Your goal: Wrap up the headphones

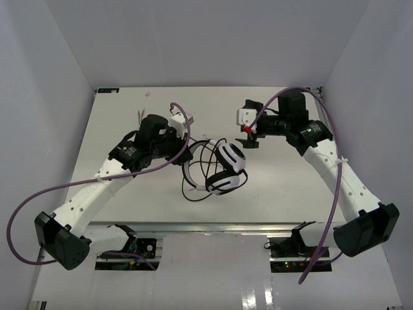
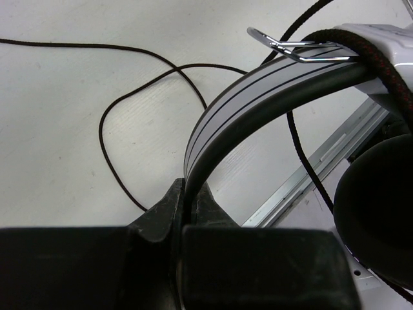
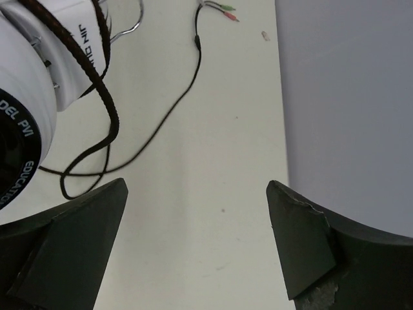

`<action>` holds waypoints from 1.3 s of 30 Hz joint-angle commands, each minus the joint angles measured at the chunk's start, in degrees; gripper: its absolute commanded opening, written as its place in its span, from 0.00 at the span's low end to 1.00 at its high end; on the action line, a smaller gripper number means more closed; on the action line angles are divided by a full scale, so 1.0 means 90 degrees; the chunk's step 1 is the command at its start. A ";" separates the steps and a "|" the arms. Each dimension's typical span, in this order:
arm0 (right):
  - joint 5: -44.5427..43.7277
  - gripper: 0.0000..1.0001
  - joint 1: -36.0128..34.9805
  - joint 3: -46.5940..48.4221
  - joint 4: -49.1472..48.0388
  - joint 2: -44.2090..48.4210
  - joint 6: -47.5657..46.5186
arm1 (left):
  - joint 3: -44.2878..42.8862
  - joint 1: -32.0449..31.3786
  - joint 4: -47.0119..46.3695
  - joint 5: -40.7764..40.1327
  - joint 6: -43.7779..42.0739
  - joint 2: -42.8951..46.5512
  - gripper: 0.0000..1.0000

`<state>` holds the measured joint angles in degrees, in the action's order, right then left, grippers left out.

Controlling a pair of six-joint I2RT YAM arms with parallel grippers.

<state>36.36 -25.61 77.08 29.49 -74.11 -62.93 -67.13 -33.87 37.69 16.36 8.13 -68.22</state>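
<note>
The white-and-black headphones point(image 1: 222, 168) hang above the table's middle, earcups to the right. My left gripper point(image 1: 183, 155) is shut on the white headband point(image 2: 258, 90), which runs out from between its jaws point(image 2: 187, 201); a black ear pad point(image 2: 381, 206) shows at the right. The thin black cable point(image 1: 192, 188) loops around the headphones and over the table point(image 2: 129, 103). Its red and green plugs point(image 3: 222, 9) lie at the back left point(image 1: 141, 116). My right gripper point(image 1: 248, 139) is open and empty point(image 3: 197, 186), just right of a white earcup point(image 3: 26, 84), with cable point(image 3: 174, 103) ahead of it.
An aluminium rail point(image 1: 213, 226) runs along the table's near edge and also shows in the left wrist view point(image 2: 322, 161). Grey-white walls point(image 1: 361, 58) close in the table on three sides. Thick purple robot cables point(image 1: 32, 200) hang from both arms.
</note>
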 commanded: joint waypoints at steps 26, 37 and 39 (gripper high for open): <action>0.2652 0.90 0.0537 -0.3522 -0.9426 -0.0886 0.7863 | -0.2456 -0.0006 -0.0124 0.0543 0.1453 -0.0045 0.00; 0.1690 0.98 -0.0404 -0.4504 -1.2919 -0.2173 1.0236 | -0.4060 -0.0006 -0.0174 -0.0152 0.1999 -0.0761 0.00; 0.1458 0.99 -0.0486 -0.4529 -1.3208 -0.2336 1.0564 | -0.4420 -0.0006 -0.0157 -0.0298 0.2130 -0.0974 0.00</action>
<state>55.40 -29.13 37.23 -69.48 -92.77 22.93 -99.44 -33.87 40.19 16.48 21.99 -75.65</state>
